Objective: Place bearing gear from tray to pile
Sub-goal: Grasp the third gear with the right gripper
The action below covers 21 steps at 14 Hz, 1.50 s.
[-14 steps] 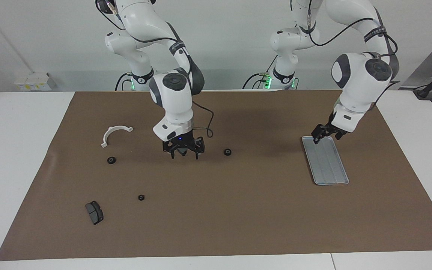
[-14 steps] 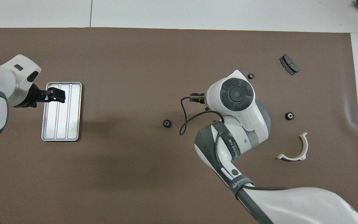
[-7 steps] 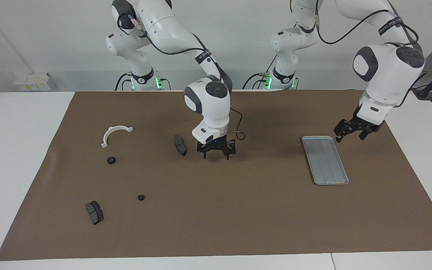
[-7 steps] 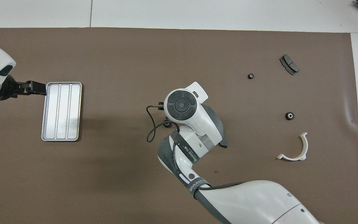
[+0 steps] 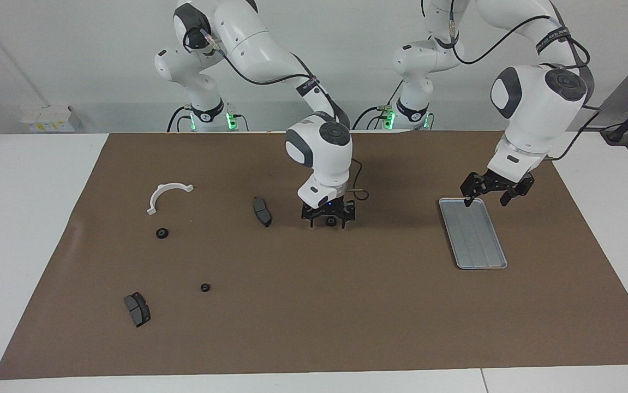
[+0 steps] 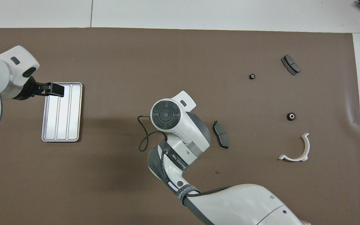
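Note:
The silver tray (image 5: 473, 234) (image 6: 61, 112) lies bare at the left arm's end of the mat. One black bearing gear (image 5: 332, 221) rests on the mat mid-table, and my right gripper (image 5: 328, 219) is low around it, open, its fingers standing on either side. From overhead, the right wrist hides that gear. The pile's parts lie scattered at the right arm's end: a white half-ring bracket (image 5: 167, 194) (image 6: 296, 150) and dark brake pads (image 5: 137, 309) (image 6: 290, 64). My left gripper (image 5: 486, 197) (image 6: 57, 90) hangs open over the tray's end farther from the robots.
Another brake pad (image 5: 262, 212) (image 6: 221, 139) lies close beside the right gripper. Two more small black bearing gears (image 5: 162, 233) (image 5: 205, 287) sit among the pile's parts. Brown paper covers the table, with white tabletop at both ends.
My right gripper travelled from over the mid-table brake pad to the bearing gear and came down around it, uncovering the pad. The left gripper swung off the tray's end and came back.

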Each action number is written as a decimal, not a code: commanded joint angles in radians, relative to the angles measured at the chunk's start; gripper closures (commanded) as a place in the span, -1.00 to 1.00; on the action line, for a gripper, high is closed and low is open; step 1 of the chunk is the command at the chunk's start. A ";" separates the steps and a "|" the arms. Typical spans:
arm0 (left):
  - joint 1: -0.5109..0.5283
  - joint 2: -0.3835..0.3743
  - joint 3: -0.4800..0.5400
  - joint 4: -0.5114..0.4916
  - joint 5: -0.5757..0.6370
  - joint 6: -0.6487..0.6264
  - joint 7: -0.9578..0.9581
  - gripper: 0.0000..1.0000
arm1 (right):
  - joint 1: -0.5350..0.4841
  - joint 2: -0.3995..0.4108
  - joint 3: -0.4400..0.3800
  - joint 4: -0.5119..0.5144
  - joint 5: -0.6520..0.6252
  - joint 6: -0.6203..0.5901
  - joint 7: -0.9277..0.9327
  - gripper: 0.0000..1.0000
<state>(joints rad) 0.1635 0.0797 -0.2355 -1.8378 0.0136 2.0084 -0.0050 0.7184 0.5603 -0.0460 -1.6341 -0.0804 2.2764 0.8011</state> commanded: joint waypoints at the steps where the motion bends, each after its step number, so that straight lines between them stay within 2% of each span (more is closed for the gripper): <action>1: 0.001 -0.024 0.009 0.049 -0.009 -0.034 0.010 -1.00 | 0.016 0.000 0.005 -0.012 0.016 -0.009 0.012 -0.73; 6: -0.002 -0.035 0.005 0.092 -0.012 -0.062 0.007 -1.00 | 0.032 -0.011 0.005 -0.035 0.018 -0.008 0.017 -0.10; 10: -0.002 -0.032 0.004 0.106 -0.015 -0.082 -0.065 -1.00 | 0.032 -0.013 0.005 -0.047 0.018 0.008 0.021 -0.04; 11: -0.002 -0.032 0.004 0.106 -0.015 -0.076 -0.088 -1.00 | 0.032 -0.013 0.005 -0.047 0.018 0.008 0.021 0.23; 12: -0.002 -0.032 0.004 0.106 -0.015 -0.076 -0.090 -1.00 | 0.032 -0.013 0.005 -0.041 0.018 -0.003 0.023 0.79; 13: -0.002 -0.032 0.004 0.106 -0.015 -0.076 -0.090 -1.00 | 0.032 -0.013 0.005 -0.041 0.018 -0.006 0.026 1.00; 19: -0.001 -0.034 0.004 0.104 -0.015 -0.079 -0.075 -1.00 | 0.003 -0.034 0.001 -0.056 0.016 0.006 0.053 1.00; 21: -0.001 -0.034 0.004 0.104 -0.015 -0.080 -0.070 -1.00 | -0.019 -0.083 0.001 -0.110 0.016 0.009 0.049 1.00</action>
<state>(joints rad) 0.1640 0.0520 -0.2345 -1.7438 0.0108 1.9493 -0.0809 0.7274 0.5475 -0.0516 -1.6664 -0.0771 2.2742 0.8400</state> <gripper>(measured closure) 0.000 0.652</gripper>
